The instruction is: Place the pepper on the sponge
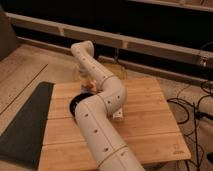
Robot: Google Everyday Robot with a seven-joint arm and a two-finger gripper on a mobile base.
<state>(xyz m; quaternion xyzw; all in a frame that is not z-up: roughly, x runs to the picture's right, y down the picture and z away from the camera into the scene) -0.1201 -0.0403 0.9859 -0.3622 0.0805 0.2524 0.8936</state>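
Note:
My arm reaches from the bottom edge across the wooden table (145,125) and bends down at the far left corner. The gripper (82,76) hangs there under the wrist, mostly hidden by the arm. A small red-orange patch that looks like the pepper (89,85) shows just beside the gripper, close to the arm. I cannot tell whether the gripper holds it. The sponge is out of view, possibly hidden behind the arm.
The dark round cap of my arm's elbow shows over the left side of the table. A small white object (118,114) peeks out at the arm's right side. A dark mat (22,125) lies on the floor to the left. Cables (192,107) run along the right.

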